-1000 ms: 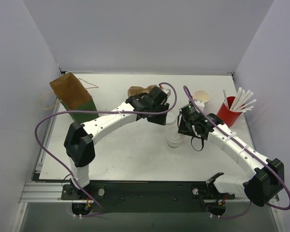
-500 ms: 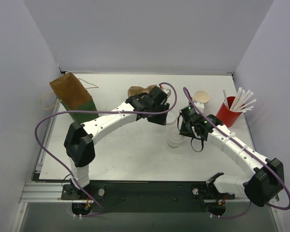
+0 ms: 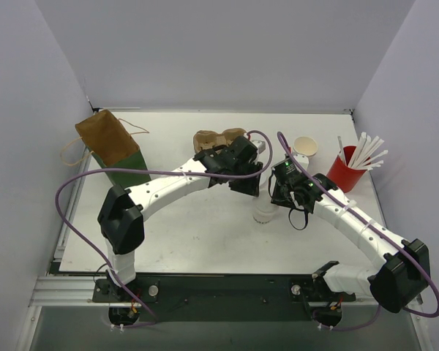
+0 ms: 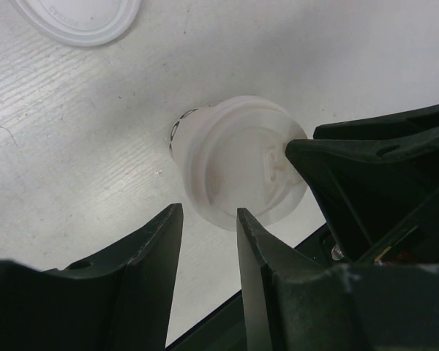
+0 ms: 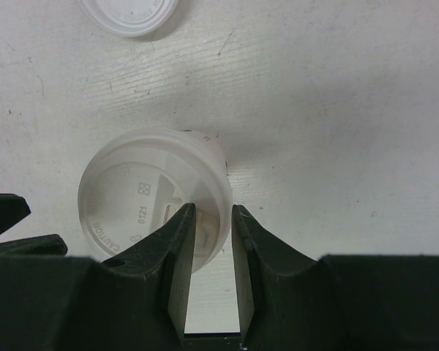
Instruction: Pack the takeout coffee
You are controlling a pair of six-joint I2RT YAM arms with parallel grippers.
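Centre of the frame: lidded cup (image 3: 264,211) on the counter (image 3: 205,234); right hand (image 5: 208,241) nearly closed at its lid rim, left hand (image 4: 208,241) narrowly open, holding nothing.
Upper right: open cup (image 3: 304,147), unlidded; loose lid (image 5: 128,13).
Upper centre: carrier (image 3: 218,137), empty.
Progress: early; nothing packed.

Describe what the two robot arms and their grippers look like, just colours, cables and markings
Both arms have white link segments with black joint housings and black wrists. The left arm and right arm each carry a loose purple cable looping outside the links. A small green light glows on the right wrist. The left gripper and right gripper have matte black, wedge-shaped fingers. No readable markings.
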